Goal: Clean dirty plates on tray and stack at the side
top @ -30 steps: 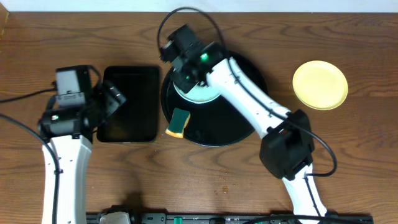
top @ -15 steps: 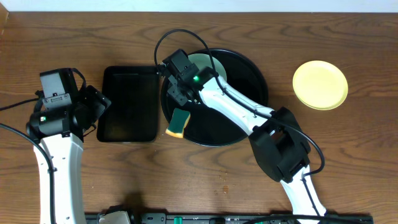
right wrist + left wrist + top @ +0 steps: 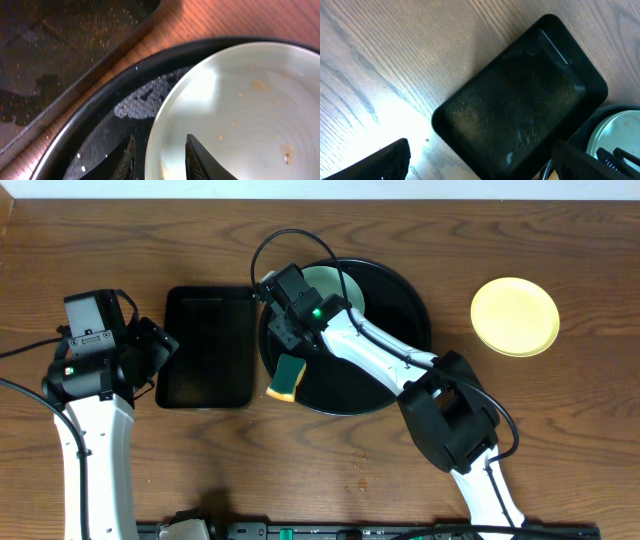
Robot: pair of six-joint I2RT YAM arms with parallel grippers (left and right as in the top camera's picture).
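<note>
A pale mint-blue plate (image 3: 328,280) with small brown smears lies at the back left of the round black tray (image 3: 400,330); it also shows in the right wrist view (image 3: 240,110). My right gripper (image 3: 293,320) (image 3: 160,160) is closing, with its fingers astride the plate's left rim, one over the tray floor (image 3: 100,135) and one over the plate. A pale yellow plate (image 3: 514,316) lies on the table at the right. My left gripper (image 3: 160,345) (image 3: 480,170) is wide open and empty at the left edge of the rectangular tray. I see no second mint-blue plate.
A rectangular black tray (image 3: 205,347) (image 3: 520,105) lies just left of the round tray. A green and yellow sponge (image 3: 288,376) rests on the round tray's front left rim. Water drops speckle the round tray's floor. My right arm spans the round tray.
My right gripper dropped from above the plate to its left rim and is closing. My left gripper drew back to the left, off the rectangular tray.
</note>
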